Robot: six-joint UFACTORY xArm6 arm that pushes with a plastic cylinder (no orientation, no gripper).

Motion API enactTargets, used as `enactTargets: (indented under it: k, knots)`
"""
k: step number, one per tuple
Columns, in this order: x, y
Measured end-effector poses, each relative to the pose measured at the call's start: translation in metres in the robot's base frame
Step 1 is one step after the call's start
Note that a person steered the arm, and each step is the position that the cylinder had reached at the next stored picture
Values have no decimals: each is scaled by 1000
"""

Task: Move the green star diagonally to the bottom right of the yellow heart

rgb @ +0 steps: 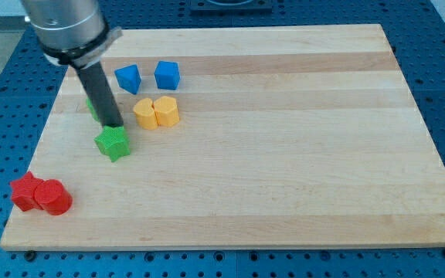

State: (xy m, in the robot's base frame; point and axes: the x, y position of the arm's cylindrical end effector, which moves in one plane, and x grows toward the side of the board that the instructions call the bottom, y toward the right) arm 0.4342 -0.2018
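The green star (113,143) lies on the tabletop (284,154) in its left part, nearer the left edge than the centre, and below-left of the two yellow blocks. The tip (112,125) sits at the star's upper edge, touching it or just beside it; contact cannot be confirmed. There is no gripper on this arm, only the dark rod, so nothing is held or clamped.

The yellow pair stands close together, touching: one block (145,113) to the left, the other (166,111) to the right. Which is the heart is hard to make out; the left one looks likelier. Two blue blocks (128,79) (167,75) sit above them, nearer the far edge. A second green block (93,106) is mostly hidden behind the rod. Two red blocks (26,191) (52,197) rest near the bottom-left corner.

The star looks small, rigid and light, likely to slide easily on the smooth wood. Its points probably make it turn if pushed off-centre, so the push would best go through its middle, from its left side, toward the space below and right of the yellow pair.
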Motion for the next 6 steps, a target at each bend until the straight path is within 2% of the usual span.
enactTargets:
  k: [1, 2, 4, 5, 6]
  knots:
    - [9, -28]
    - [38, -17]
    - [65, 106]
    - [61, 102]
    - [40, 99]
